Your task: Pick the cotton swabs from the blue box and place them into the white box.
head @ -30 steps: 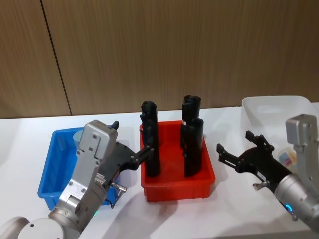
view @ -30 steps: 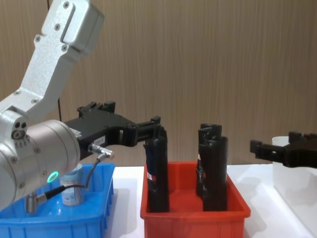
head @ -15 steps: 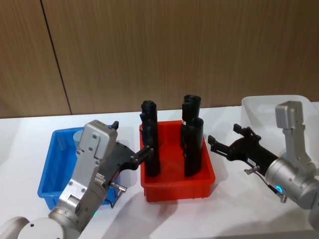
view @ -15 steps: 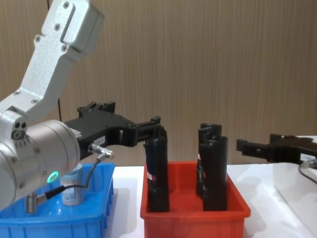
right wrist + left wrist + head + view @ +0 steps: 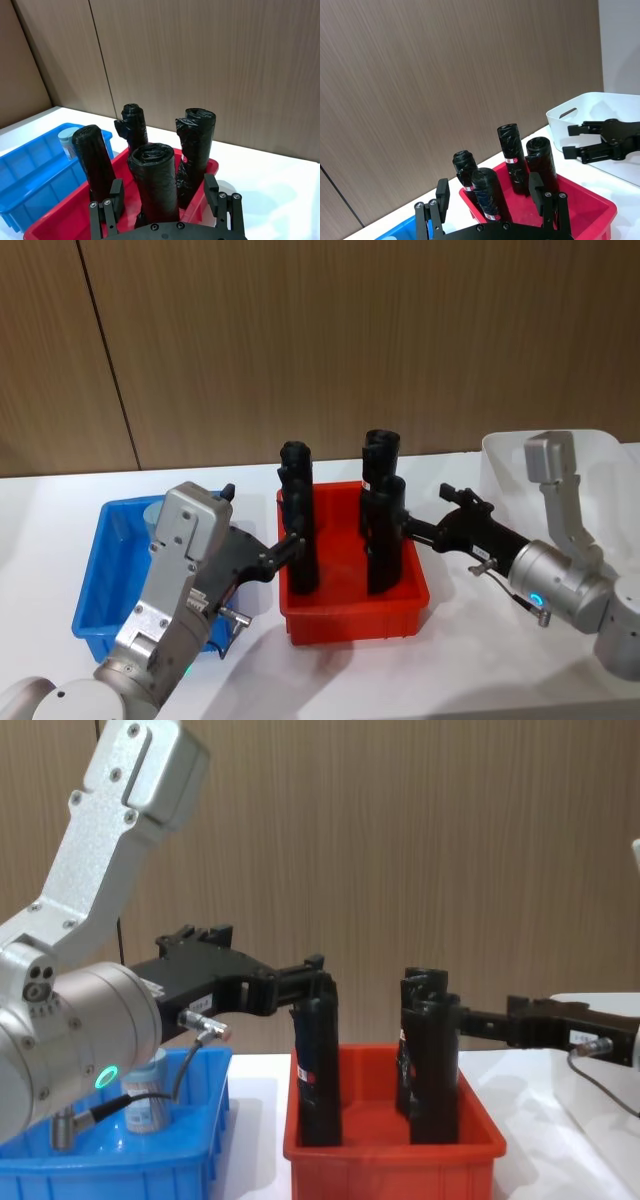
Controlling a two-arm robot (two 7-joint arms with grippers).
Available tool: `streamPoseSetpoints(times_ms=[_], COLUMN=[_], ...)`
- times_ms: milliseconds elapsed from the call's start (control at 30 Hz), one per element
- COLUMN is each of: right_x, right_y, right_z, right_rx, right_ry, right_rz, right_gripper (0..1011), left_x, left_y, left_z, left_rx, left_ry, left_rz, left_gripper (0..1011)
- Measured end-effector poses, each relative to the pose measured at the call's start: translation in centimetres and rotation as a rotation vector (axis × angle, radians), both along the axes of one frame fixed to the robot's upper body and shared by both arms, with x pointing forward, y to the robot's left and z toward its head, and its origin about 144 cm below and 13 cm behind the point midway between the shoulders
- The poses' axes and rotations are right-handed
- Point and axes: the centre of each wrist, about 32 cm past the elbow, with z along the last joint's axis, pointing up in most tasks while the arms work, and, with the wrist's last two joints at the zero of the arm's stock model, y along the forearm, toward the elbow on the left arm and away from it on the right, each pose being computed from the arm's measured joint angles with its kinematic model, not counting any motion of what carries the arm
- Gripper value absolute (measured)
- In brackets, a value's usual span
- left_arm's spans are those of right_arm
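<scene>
On the white bench (image 5: pixel 40 540), a jar of swabs (image 5: pixel 147 1105) stands upright in the far part of the blue box (image 5: pixel 100 580), its pale lid showing past the left arm. The jar looks light and rigid, its clear plastic probably slick; a hold across the straight body below the lid would likely be surest. The left gripper (image 5: pixel 492 192) hangs by the left side of the red bin (image 5: pixel 350 615), jaws spread and empty, pointing toward the black rolls (image 5: pixel 300 530). The right gripper (image 5: pixel 425 530) reaches across from the white box (image 5: pixel 500 455) toward the rolls, jaws likewise parted with nothing between them. The chest view shows the jar's label and side inside the blue box, which the head view mostly hides behind the left arm. The right wrist view catches the jar (image 5: pixel 67 142) beyond the rolls, while the left wrist view shows the white box's handle slot (image 5: pixel 565 114) and the right gripper in front of it.
</scene>
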Motion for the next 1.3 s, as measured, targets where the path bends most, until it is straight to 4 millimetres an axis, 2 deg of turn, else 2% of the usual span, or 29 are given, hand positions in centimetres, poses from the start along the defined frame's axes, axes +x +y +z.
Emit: streamPoseSetpoints(times_ms=[633,1300], right_x=[3.3,5.1], right_y=[0.5,0.9], right_z=[-0.8,-1.2], right_rx=[0.019,0.020], right_ry=[0.023,0.035], right_rz=[0.065,0.094], right_gripper=[1002,1001], left_x=[0.0,0.0], left_y=[0.0,0.0], left_z=[0.0,0.0], left_rx=[0.000,0.000], left_ry=[0.000,0.000], left_rz=[0.000,0.000], left_gripper=[1000,1000])
